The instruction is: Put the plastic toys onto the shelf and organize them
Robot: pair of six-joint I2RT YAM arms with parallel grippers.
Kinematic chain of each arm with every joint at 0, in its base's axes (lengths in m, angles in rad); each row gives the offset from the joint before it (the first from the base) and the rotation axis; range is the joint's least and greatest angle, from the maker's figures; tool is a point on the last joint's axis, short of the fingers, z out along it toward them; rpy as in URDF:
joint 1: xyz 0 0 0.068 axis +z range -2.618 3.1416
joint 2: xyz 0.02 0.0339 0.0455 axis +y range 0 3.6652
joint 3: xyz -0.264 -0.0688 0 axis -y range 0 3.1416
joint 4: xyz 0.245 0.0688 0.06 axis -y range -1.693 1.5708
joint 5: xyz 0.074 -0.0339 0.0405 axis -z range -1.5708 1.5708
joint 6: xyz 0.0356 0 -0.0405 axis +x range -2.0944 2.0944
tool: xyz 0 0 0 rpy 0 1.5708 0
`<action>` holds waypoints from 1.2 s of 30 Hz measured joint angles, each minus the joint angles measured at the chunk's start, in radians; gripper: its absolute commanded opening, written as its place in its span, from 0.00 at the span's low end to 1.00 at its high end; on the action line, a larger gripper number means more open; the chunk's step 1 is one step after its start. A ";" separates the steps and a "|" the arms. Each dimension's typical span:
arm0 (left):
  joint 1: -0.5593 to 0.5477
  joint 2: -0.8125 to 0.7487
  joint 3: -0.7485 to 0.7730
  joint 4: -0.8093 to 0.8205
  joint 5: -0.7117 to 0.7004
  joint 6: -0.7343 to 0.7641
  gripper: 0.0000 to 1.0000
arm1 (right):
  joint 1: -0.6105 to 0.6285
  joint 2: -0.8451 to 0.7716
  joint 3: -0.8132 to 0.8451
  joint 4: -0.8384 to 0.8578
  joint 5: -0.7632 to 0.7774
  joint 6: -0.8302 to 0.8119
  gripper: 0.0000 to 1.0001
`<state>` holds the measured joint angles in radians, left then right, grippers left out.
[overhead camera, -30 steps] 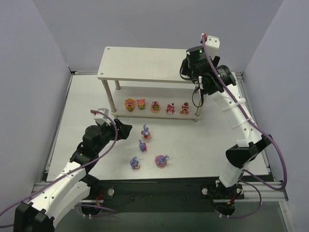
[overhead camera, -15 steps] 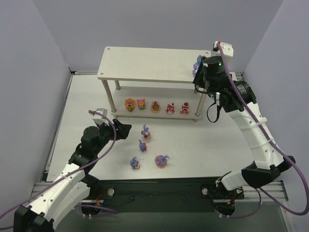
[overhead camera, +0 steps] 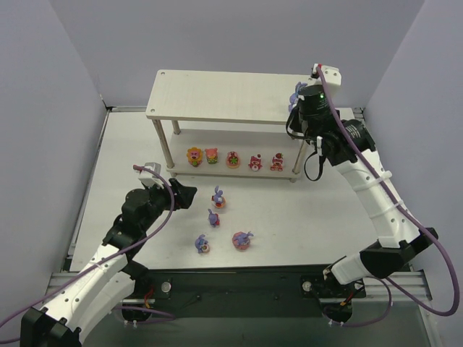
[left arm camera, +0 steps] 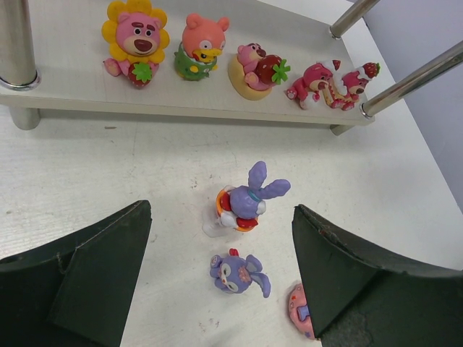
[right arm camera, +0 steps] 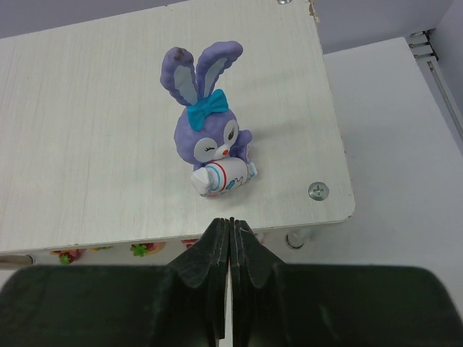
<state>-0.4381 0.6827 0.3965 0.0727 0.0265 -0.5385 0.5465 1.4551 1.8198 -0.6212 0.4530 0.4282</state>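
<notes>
**White tabletop, grey walls: one bunny on the top board, four on the table**

White table [overhead camera: 311, 210] is carrying the shelf [overhead camera: 217, 97] in the upper middle of the top view. One purple bunny [right arm camera: 210, 148] with a blue bow is standing upright on the top board, near the right-hand corner screw, hugging a small white roll. The right gripper [right arm camera: 230, 224] is hovering over the board's near edge just in front of that toy, apart from it. Its fingers are pressing flat against each other with nothing between them.

The lower tier is holding five round toys in a row:
- sunflower bear [left arm camera: 134, 43]
- pink figure in green [left arm camera: 199, 47]
- bear in a yellow cup [left arm camera: 257, 69]
- red-pink figure [left arm camera: 311, 79]
- strawberry-topped figure [left arm camera: 351, 79], sitting close beside it at the right end

Four more bunnies are sitting on the table in front of the shelf, in the lower middle of the top view:
- ring bunny [left arm camera: 246, 202], upright in an orange ring
- small bunny [left arm camera: 239, 273], just below it in the left wrist view
- third bunny [overhead camera: 203, 244]
- pink-base bunny [overhead camera: 242, 239]

The left gripper [overhead camera: 188, 195] is hovering well above the table, left of this cluster, with its jaws spread wide and gripping nothing. In the wrist view the ring bunny is showing between the two dark fingers, touching neither.
</notes>
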 measured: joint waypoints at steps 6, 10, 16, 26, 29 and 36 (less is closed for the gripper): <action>0.000 0.000 0.000 -0.002 -0.003 0.000 0.89 | -0.016 0.026 -0.004 0.015 -0.014 -0.007 0.00; 0.000 0.000 0.000 -0.002 -0.003 0.000 0.89 | -0.024 0.034 -0.007 0.021 -0.020 -0.008 0.00; 0.000 0.000 0.000 -0.002 -0.004 0.000 0.89 | -0.032 0.045 -0.007 0.039 -0.032 -0.010 0.00; -0.001 0.000 0.000 -0.003 -0.005 0.000 0.89 | -0.035 0.079 -0.007 0.083 -0.043 -0.010 0.00; -0.001 0.000 0.000 -0.003 -0.008 0.000 0.89 | -0.035 0.082 -0.006 0.089 -0.044 -0.010 0.00; -0.001 0.000 0.000 -0.005 -0.011 0.000 0.89 | -0.035 0.085 -0.006 0.098 -0.060 -0.006 0.06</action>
<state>-0.4393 0.6827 0.3965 0.0677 0.0151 -0.5385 0.5110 1.5398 1.8137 -0.5236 0.3931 0.4217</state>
